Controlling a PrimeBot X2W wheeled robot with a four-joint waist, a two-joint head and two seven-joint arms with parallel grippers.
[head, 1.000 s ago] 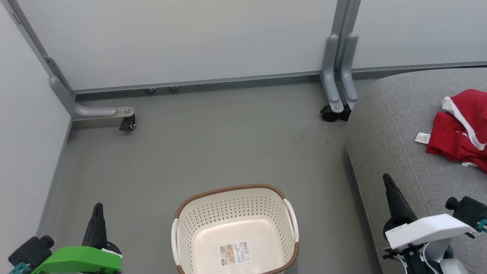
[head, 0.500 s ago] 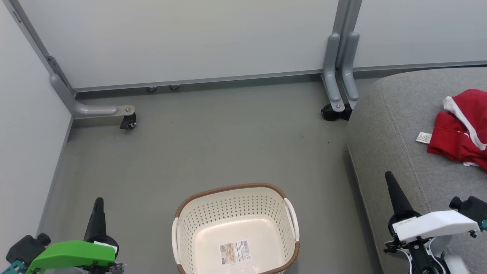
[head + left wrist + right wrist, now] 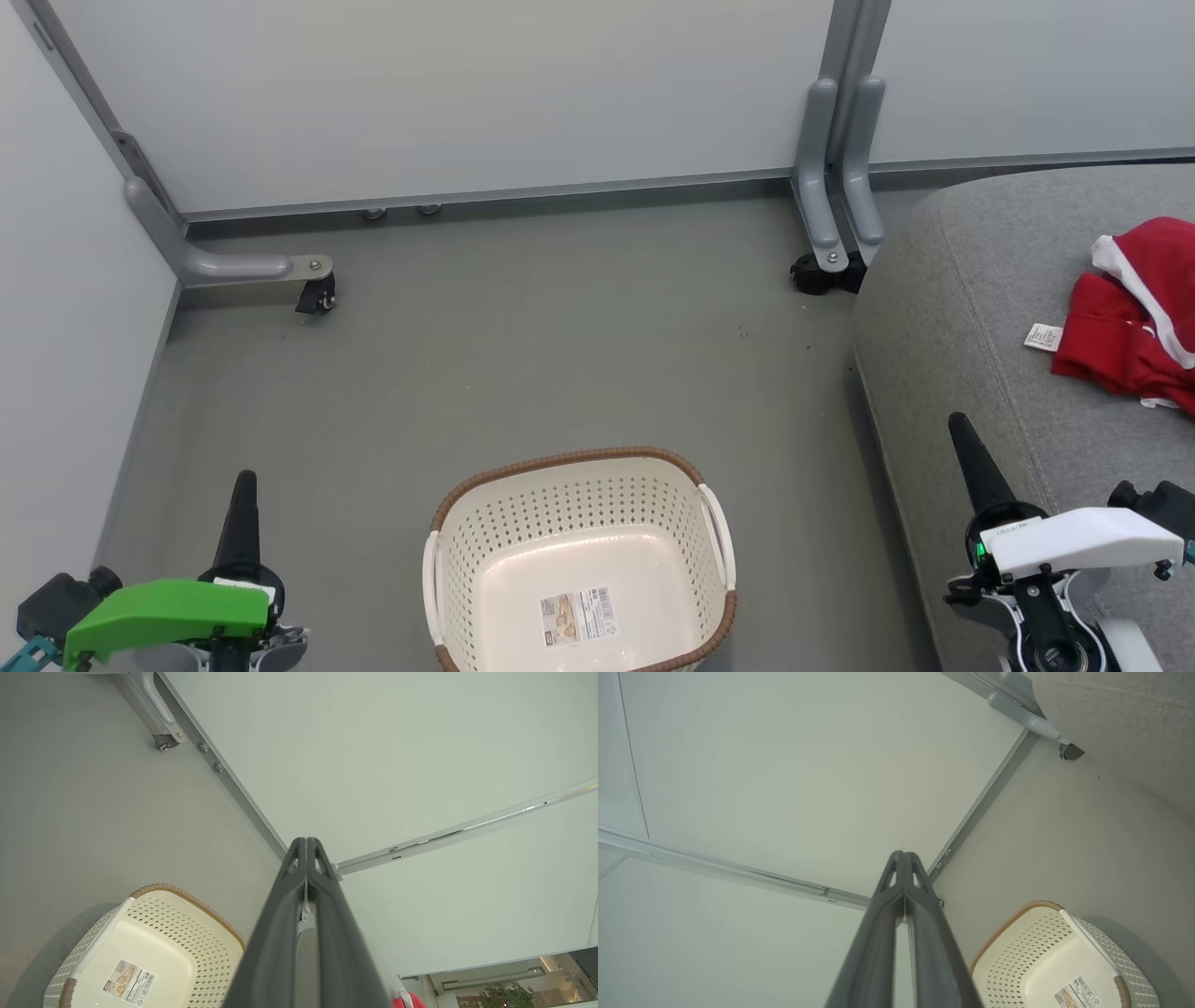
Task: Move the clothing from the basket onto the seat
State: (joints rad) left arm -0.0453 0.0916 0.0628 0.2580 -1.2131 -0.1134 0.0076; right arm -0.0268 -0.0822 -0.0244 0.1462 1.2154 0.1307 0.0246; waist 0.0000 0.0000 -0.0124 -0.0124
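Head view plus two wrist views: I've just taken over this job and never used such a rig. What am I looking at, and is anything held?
You are seeing a two-armed wheeled robot from its own cameras. The head view looks down at the grey floor: the left end effector, with a green cover, sits lower left, the right end effector, with a white cover, lower right. Each wrist view looks along that arm's own two dark fingers, which are pressed together; both are shut and hold nothing. Between them stands the cream basket, with just a paper label on its bottom. The red and white clothing already lies on the grey seat at the right.
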